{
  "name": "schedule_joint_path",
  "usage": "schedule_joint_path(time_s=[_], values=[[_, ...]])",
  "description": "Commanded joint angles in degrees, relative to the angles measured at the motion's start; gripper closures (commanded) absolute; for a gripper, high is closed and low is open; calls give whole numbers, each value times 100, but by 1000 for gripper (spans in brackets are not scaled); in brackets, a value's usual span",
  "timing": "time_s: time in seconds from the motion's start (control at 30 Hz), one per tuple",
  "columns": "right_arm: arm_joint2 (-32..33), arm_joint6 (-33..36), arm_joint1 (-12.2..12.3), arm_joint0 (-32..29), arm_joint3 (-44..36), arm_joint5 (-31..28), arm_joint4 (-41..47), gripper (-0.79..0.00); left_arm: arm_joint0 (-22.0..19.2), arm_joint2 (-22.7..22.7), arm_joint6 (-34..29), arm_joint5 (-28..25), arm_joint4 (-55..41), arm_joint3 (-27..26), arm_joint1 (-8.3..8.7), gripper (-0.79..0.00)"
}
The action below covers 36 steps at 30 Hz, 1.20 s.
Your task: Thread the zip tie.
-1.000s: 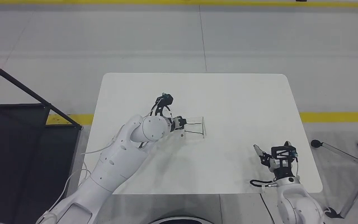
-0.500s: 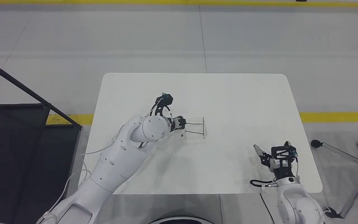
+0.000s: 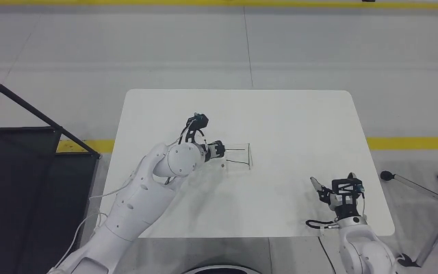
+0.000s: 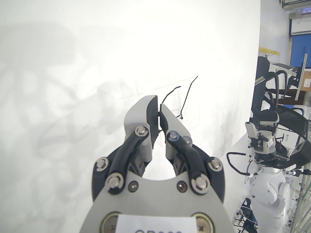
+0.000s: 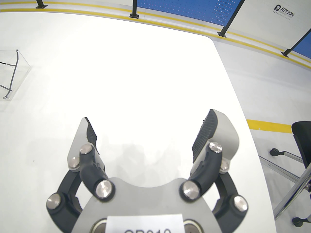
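My left gripper [image 3: 222,148] [image 4: 159,106] hovers over the middle of the white table [image 3: 294,123], shut on the end of a thin black zip tie [image 3: 237,147] [image 4: 170,92]. The tie's free tail curves away from the fingertips. A second black zip tie [image 3: 237,162] [image 4: 186,96] lies beside it in a clear shallow tray [image 3: 250,157] [image 5: 23,73], its head toward the gripper. Near the table's front right corner, my right gripper [image 3: 335,183] [image 5: 148,132] stands open and holds nothing.
The table's rounded right edge [image 5: 233,90] runs close beside the right gripper. A black office chair [image 5: 301,132] stands on the floor past that edge. A dark screen [image 3: 27,178] stands left of the table.
The left arm has stayed almost in place, and its gripper has closed on the zip tie. The right arm has stayed still.
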Motion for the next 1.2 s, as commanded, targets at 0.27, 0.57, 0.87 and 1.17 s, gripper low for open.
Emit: schedule_joint_path(time_s=[0.27,0.57,0.87,1.17], values=[[0,0,0,0,0,0,0,-785,689,-708,-258,-528,-78,-936,198,0],[37,121,16,-87,-177,-341,-62,-785,1495,-1490,-693,-1469,-447,-1750,400,0],[123,2249,78,52,-1154,-1580,940,-785,2109,-2147,-757,-2340,-991,-2099,534,0],[-118,4379,114,730,-1310,-1787,2248,-785,2387,-2510,-865,-3049,-1336,-2026,629,0]])
